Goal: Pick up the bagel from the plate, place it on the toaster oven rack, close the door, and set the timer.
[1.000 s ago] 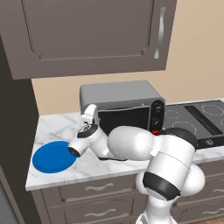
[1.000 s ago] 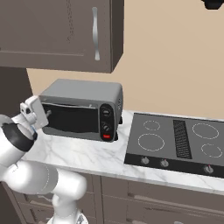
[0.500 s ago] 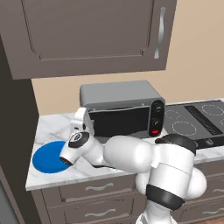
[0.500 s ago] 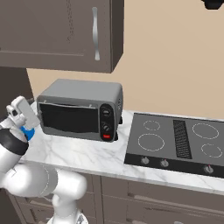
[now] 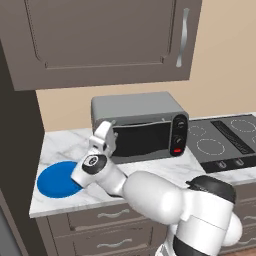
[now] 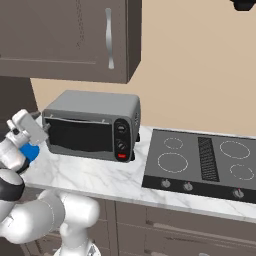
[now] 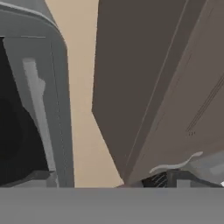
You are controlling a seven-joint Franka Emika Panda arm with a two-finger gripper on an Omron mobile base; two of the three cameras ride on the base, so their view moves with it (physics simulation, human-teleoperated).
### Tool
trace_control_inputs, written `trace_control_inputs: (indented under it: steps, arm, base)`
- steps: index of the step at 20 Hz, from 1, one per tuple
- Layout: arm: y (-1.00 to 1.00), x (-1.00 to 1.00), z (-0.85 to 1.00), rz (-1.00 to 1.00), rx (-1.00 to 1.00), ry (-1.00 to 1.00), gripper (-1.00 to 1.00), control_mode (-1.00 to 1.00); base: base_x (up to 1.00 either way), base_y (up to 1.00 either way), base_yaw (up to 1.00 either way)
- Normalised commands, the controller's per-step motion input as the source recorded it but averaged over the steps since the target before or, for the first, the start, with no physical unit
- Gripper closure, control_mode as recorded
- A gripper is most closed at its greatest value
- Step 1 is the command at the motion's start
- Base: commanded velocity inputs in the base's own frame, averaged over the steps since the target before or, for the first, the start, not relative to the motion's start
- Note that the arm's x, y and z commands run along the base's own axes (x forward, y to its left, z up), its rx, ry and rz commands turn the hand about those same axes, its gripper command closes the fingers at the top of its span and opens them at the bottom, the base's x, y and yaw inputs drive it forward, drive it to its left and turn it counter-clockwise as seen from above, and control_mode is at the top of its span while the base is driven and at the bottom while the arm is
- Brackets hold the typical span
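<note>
At the counter's front-left edge the blue plate [image 5: 57, 180] lies flat on the marble counter [image 5: 150, 170], partly covered by the arm's wrist; there is no bagel on it. Just above the plate's right rim the gripper [image 5: 103, 138] points up and back toward the toaster oven [image 5: 140, 127], its tip at the oven's left front corner; jaws spread wide, nothing between them. The door [image 6: 82, 135] is shut, dark glass, handle bar along its top edge. Two round knobs and a red button sit on the right panel; no readable lettering. Right of the oven, a black cooktop [image 6: 205, 162]. Behind and above, brown wall cabinets [image 5: 110, 40].
</note>
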Motion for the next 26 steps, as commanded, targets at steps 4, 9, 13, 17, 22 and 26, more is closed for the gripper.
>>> trace_control_inputs:
  steps: [4, 9, 13, 17, 22, 26]
  arm:
    - [-0.98, -0.13, 0.66, -0.07, 0.42, -0.01, -1.00, -1.00]
    - [-0.97, -0.30, 0.49, 0.00, 0.49, 0.00, -1.00, -1.00]
    - [-0.95, -0.38, 0.01, 0.00, 0.55, 0.00, -1.00, -1.00]
    - [-0.81, -0.28, 0.00, 0.00, 0.50, 0.00, -1.00, -1.00]
    - [-0.59, -0.05, 0.00, 0.00, 0.46, 0.00, -1.00, -1.00]
    - [-0.51, 0.00, -0.17, 0.00, 0.47, 0.00, -1.00, -1.00]
  base:
    - [0.00, 0.00, 0.00]
    - [0.00, 0.00, 0.00]
    - [0.00, 0.00, 0.00]
    - [0.00, 0.00, 0.00]
    - [0.00, 0.00, 0.00]
    - [0.00, 0.00, 0.00]
